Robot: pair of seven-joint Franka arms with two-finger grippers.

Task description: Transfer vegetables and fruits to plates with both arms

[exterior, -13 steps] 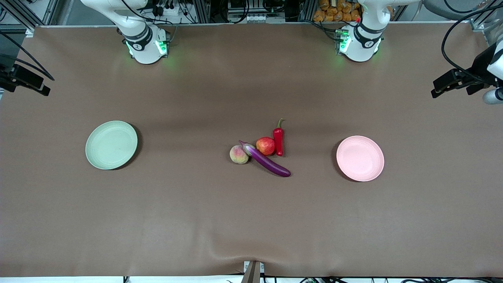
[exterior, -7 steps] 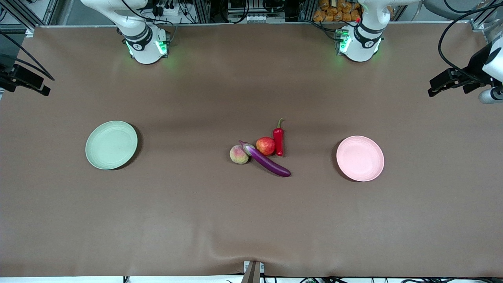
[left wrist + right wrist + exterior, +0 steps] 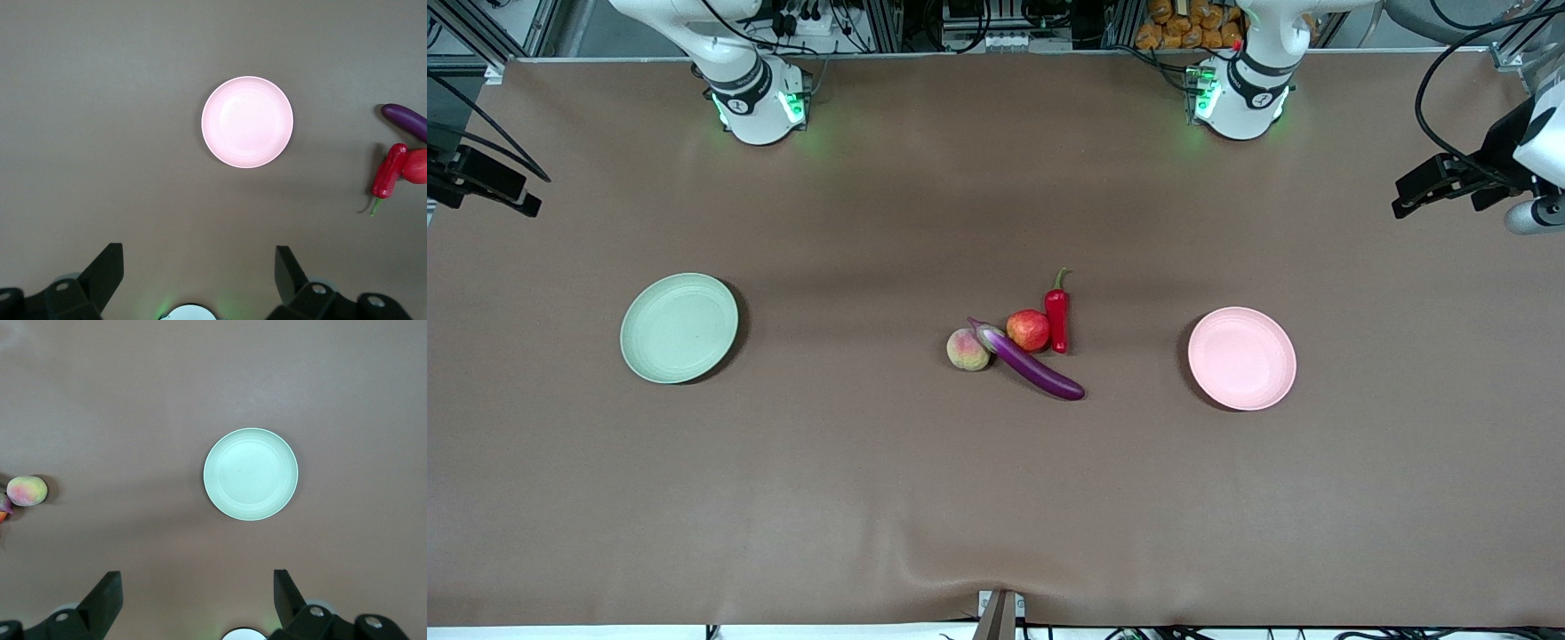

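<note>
The purple eggplant point(image 3: 1032, 364), red chili pepper point(image 3: 1057, 320), peach point(image 3: 967, 349) and red fruit point(image 3: 1029, 330) lie bunched together mid-table. The pale green plate point(image 3: 679, 328) sits toward the right arm's end and the pale pink plate point(image 3: 1241, 358) toward the left arm's end; both are empty. My left gripper point(image 3: 199, 257) is open and empty, high over the table, looking down on the pink plate point(image 3: 247, 122), chili point(image 3: 389, 172) and eggplant point(image 3: 407, 120). My right gripper point(image 3: 198, 582) is open and empty, high over the green plate point(image 3: 251, 474), with the peach point(image 3: 27, 490) at the edge.
The brown table cloth point(image 3: 996, 498) is bare around the plates and the pile. The arm bases point(image 3: 758, 102) with green lights stand at the table's edge farthest from the front camera. The left hand point(image 3: 1418, 188) and right hand point(image 3: 511, 191) show at the front view's sides.
In the front view the left arm's hand has shifted slightly toward the table's middle. The right arm, the produce and the plates have not moved.
</note>
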